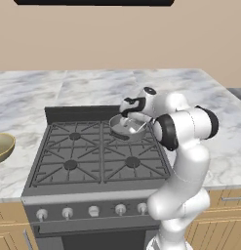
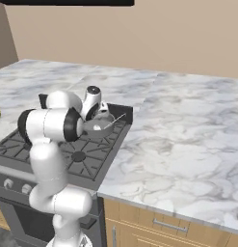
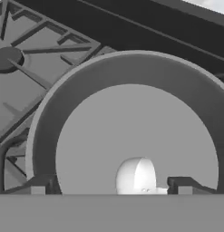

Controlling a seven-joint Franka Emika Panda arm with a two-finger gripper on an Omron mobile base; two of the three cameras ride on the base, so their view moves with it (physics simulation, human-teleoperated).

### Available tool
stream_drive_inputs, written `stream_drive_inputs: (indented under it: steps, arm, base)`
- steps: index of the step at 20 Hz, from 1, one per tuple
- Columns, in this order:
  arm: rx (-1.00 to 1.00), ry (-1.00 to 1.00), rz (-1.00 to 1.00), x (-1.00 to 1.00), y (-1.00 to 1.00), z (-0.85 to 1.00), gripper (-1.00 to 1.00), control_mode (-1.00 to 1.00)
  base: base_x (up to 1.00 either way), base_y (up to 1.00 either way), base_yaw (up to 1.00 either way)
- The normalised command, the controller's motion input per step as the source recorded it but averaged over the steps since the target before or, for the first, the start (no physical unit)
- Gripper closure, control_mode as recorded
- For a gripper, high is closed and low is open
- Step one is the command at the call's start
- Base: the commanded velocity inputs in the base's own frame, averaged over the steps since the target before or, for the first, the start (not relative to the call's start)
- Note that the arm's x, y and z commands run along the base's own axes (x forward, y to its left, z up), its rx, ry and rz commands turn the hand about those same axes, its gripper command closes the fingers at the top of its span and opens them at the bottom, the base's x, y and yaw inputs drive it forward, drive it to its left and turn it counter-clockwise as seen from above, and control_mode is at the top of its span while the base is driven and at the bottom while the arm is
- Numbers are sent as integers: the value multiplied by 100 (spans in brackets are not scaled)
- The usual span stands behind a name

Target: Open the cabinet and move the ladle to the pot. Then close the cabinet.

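One small grey pot (image 1: pixel 126 126) parked on the back burner of the stove (image 1: pixel 100 156), roughly 1 o'clock on the grate from the left base view. Got the ladle (image 2: pixel 116 118) lying inside it, with the thin handle poking out over the rim toward 2 o'clock in the right base view. Looking down the hand view: pot floor (image 3: pixel 131 136) dead centre, pale rounded bit of the ladle (image 3: pixel 136 174) at 6 o'clock. Jaws spread wide right above the pot, one tip either side of that pale bit, clamped on nothing as far as can be seen. Further out, marbled bench (image 1: pixel 34 93) wrapping the stove, tan bowl (image 1: pixel 2 146) at 9 o'clock on it, row of knobs (image 1: pixel 92 211) along the stove front at 6 o'clock, light-wood low cabinets (image 2: pixel 164 226) under the bench.
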Motion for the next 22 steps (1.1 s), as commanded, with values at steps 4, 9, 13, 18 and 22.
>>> stream_drive_inputs:
  steps: [4,9,13,18,22]
  arm:
    - [-4,-37,0,-100,14,99,-100,-100]
    - [-5,-34,-1,-100,4,100,-100,-100]
    - [-10,-21,-2,-100,0,100,-100,-100]
    - [-14,-5,0,-100,0,100,-100,-100]
    - [-12,0,0,-100,0,100,-100,-100]
  base:
    - [0,0,0]
    - [0,0,0]
    - [0,0,0]
    - [0,0,0]
    - [0,0,0]
